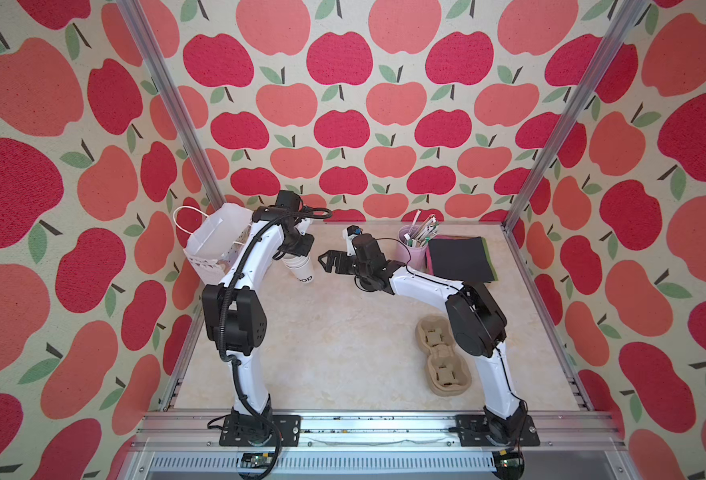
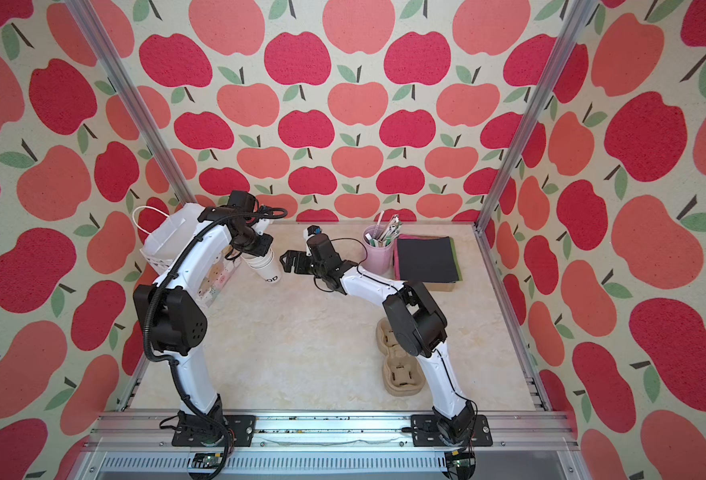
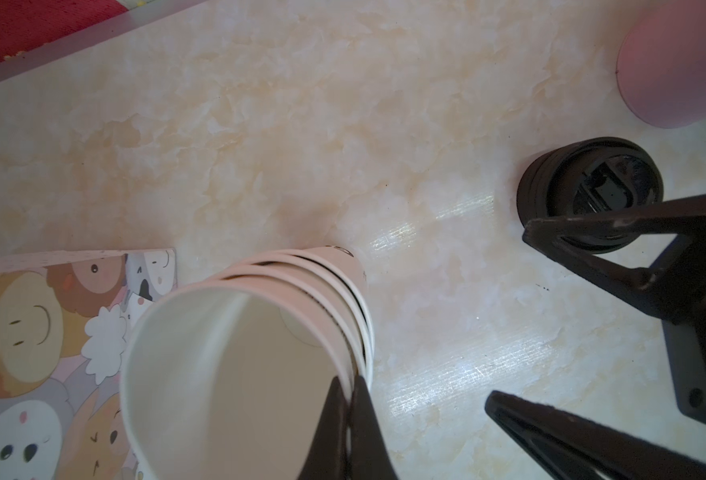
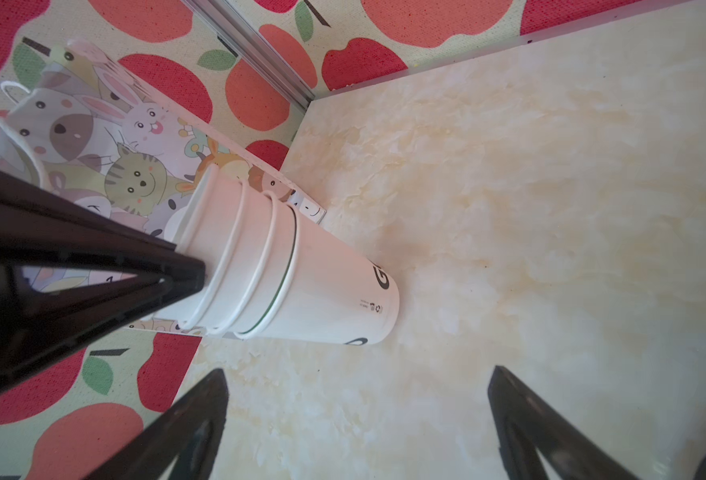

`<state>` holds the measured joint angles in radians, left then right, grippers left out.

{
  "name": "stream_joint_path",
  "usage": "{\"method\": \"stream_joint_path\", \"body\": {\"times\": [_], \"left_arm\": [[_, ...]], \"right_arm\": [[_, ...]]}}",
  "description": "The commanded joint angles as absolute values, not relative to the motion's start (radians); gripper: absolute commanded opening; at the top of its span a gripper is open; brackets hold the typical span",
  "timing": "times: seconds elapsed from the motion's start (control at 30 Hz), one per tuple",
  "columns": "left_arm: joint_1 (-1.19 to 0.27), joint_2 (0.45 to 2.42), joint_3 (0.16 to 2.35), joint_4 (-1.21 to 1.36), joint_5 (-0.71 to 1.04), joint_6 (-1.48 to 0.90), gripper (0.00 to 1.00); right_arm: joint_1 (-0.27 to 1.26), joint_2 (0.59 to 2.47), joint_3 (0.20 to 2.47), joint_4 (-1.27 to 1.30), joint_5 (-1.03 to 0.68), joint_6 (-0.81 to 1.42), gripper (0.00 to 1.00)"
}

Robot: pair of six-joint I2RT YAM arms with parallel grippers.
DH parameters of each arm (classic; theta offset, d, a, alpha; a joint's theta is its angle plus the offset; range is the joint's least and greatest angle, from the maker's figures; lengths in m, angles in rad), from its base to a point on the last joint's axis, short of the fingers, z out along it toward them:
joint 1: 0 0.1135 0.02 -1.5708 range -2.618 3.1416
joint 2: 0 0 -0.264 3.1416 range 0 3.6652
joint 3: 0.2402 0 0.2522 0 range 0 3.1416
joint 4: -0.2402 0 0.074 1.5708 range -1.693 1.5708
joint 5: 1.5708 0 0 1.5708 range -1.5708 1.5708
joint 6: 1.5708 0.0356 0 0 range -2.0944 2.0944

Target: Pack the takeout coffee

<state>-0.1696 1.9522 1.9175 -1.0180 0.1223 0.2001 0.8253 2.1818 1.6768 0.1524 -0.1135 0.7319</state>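
A stack of nested white paper cups [image 1: 301, 270] [image 2: 269, 271] stands on the table beside the bag, and its lowest cup [image 4: 334, 299] bears black lettering. My left gripper [image 3: 348, 380] [image 1: 295, 254] is shut on the rim of the top cup [image 3: 226, 374], one finger inside and one outside. A pile of round black lids [image 3: 590, 195] sits to the right of the cups; the top views do not show it. My right gripper [image 4: 357, 374] [image 1: 327, 262] hangs open just right of the stack, over the lids, with nothing between its fingers [image 3: 592, 249].
A white paper bag with cartoon animals [image 1: 214, 245] [image 4: 94, 137] stands at the back left against the stack. A pink cup of sticks [image 1: 411, 249] and a dark napkin pile [image 1: 461, 257] sit back right. A cardboard cup carrier [image 1: 440, 357] lies front right.
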Motion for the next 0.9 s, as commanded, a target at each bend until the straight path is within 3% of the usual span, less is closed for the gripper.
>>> {"method": "stream_joint_path", "body": {"times": [0.0, 0.87], "left_arm": [[-0.160, 1.919, 1.882, -0.989, 0.143, 0.189, 0.00], [-0.154, 1.905, 1.853, -0.969, 0.167, 0.190, 0.00]], "right_arm": [[0.815, 2.221, 1.742, 0.179, -0.166, 0.785, 0.99], [0.802, 2.462, 2.068, 0.079, -0.266, 0.888, 0.99]]}}
